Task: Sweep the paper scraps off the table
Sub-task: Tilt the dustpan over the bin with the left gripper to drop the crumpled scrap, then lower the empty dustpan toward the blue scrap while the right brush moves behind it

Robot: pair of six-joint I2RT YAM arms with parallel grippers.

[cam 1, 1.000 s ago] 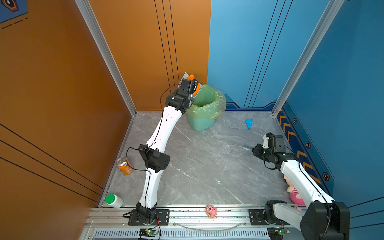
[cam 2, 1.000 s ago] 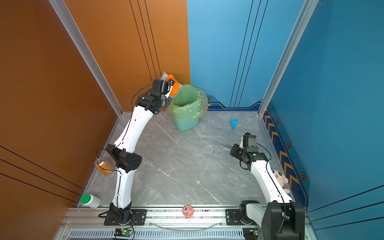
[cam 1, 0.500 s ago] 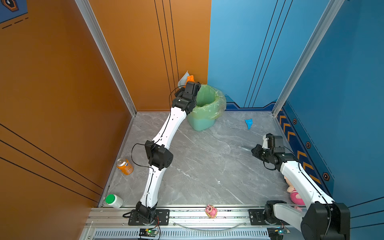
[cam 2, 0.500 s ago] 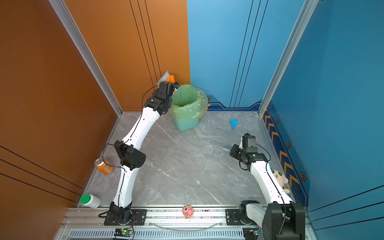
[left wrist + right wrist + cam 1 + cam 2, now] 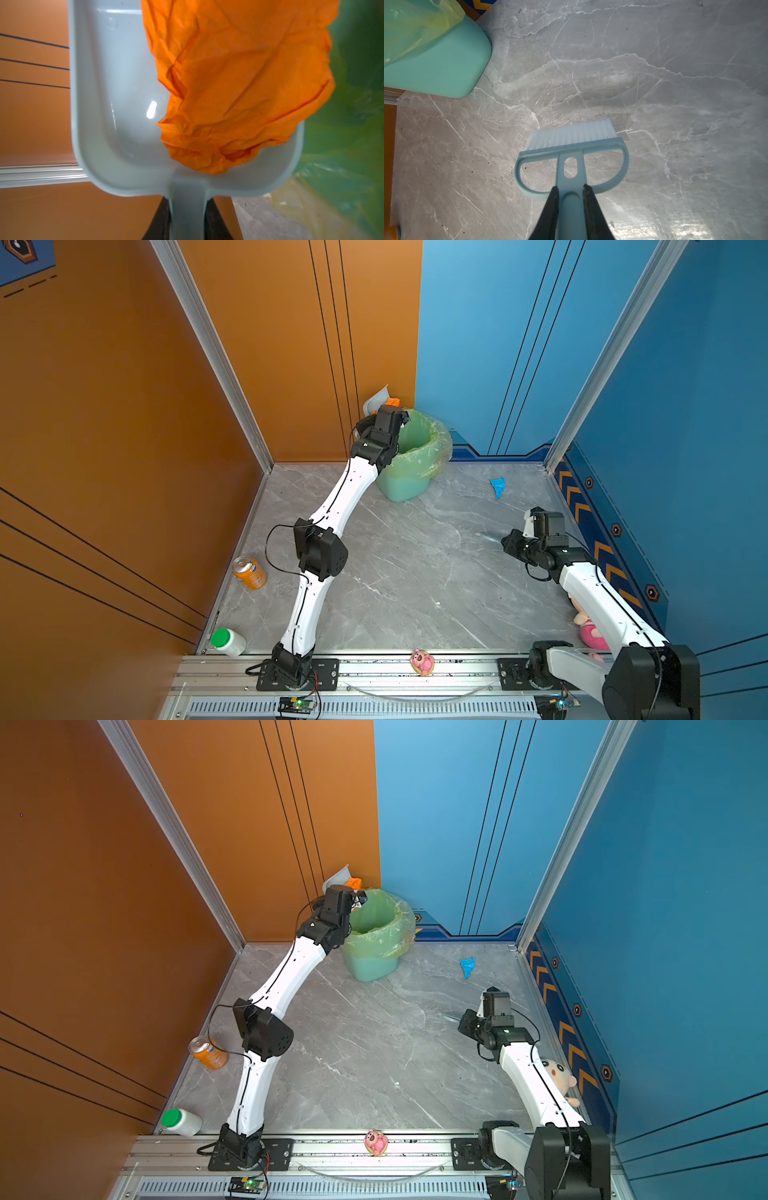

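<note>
Left arm against one second earlier: the elbow (image 5: 320,549) swings away from the orange can (image 5: 249,572) toward the middle of the table (image 5: 415,572). The left end effector (image 5: 387,414) shifts over to the rim of the green bin (image 5: 419,448). The orange paper scrap (image 5: 392,401), earlier seen beside the wrist over that rim, now shows only above it, next to the dustpan (image 5: 374,401).

Orange paper scrap (image 5: 239,83) partly off-frame
</note>
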